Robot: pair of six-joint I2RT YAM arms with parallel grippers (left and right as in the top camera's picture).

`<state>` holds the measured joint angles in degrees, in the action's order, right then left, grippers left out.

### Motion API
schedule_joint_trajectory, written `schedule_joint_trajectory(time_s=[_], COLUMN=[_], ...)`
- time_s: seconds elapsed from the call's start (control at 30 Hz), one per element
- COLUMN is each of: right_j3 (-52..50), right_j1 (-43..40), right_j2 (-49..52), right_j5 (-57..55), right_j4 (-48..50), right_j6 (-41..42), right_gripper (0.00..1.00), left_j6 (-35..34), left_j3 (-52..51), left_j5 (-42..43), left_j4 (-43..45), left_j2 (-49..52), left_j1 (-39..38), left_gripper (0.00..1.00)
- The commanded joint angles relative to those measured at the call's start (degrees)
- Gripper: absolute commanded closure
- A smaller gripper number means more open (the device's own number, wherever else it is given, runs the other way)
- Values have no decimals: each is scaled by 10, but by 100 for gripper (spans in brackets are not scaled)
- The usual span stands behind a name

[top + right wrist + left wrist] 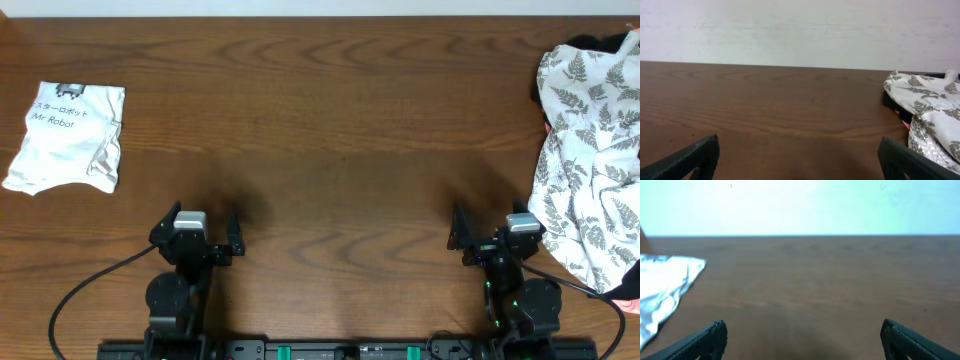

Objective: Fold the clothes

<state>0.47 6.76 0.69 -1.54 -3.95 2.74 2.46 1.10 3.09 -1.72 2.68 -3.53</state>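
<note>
White T-shirt (68, 135) | lies in a compact fold at desk (340, 150) left edge, toward far corner | left gripper (198, 226), right gripper (497, 235): fingers spread wide, empty, near edge | fern cloth (590, 170) heaped at right edge | folding looks complete, nothing evidently left.

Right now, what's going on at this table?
Nothing is being handled. Both arms sit at the near edge of the table. The left gripper and right gripper are open and empty. The white Mr Robot T-shirt lies in a compact folded bundle at the far left, clear of both. A fern-print cloth is heaped at the right edge.
</note>
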Motion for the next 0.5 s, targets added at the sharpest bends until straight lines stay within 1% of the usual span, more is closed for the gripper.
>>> schedule_joint_trajectory(time_s=[0.0, 0.47], right_j3=[-2, -2], right_j1=[-5, -5], right_j2=[-3, -3], right_j5=[-6, -6], right_j4=[-2, -2], right_j6=[-7, -7], right_gripper=[1, 1], left_j6=[10, 9], left_j3=[-9, -9], left_j5=[-14, -23], left_j4=[-23, -23], left_j2=[-26, -24], left_j1=[-4, -4], left_gripper=[2, 2])
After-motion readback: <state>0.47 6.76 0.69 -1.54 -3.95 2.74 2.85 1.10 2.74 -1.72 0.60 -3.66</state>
